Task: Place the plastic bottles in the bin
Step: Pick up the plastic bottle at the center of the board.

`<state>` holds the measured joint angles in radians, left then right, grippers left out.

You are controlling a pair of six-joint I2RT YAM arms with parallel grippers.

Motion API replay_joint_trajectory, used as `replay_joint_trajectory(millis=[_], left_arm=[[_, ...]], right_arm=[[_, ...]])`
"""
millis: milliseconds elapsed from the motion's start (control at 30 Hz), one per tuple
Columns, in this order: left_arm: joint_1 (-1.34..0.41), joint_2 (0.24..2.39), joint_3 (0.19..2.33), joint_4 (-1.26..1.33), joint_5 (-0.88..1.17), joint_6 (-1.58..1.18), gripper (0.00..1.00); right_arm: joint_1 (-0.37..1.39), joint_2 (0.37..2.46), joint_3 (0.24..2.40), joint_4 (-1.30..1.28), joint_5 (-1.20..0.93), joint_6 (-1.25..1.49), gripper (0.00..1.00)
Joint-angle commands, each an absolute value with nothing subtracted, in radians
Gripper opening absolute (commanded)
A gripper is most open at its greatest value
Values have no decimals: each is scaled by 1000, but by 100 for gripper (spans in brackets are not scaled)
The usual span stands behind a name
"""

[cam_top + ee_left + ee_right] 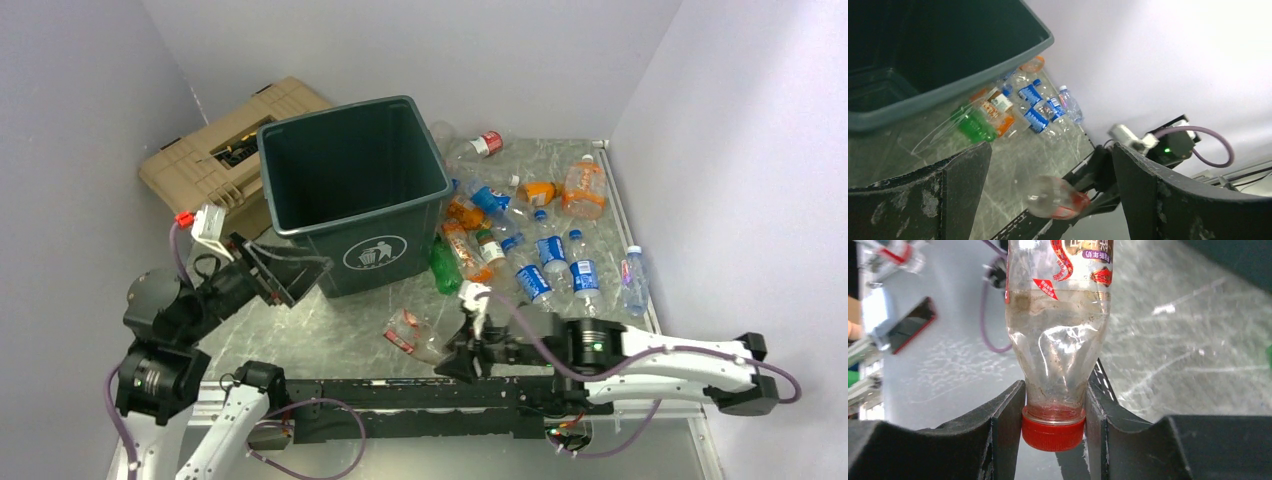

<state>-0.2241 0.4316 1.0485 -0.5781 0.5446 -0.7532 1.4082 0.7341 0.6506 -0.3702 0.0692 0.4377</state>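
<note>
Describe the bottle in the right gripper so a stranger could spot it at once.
Start at the dark green bin and look to the near side of it, in front of its white logo. One dented clear bottle with a red label is there, apart from the heap of bottles beside the bin. It alone has its neck pinched in the right gripper, by its red cap.

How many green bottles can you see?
1. The green bottle lies flat beside the bin's front right corner. More could be hidden behind the bin.
</note>
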Motion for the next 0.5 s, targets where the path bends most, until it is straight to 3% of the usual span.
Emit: replay_joint_trajectory(millis=[0,233,467], left_arm=[[-229,515,1097,-402,613,-831,97],[-230,614,1093,-113,740,-985,99],[-234,692,1169,-119,800,-975,100]], right_arm=[[1413,550,753,-453,-39,310,0],[1413,517,811,-343,317,264,0],[1413,593,830,-218,376,231,0]])
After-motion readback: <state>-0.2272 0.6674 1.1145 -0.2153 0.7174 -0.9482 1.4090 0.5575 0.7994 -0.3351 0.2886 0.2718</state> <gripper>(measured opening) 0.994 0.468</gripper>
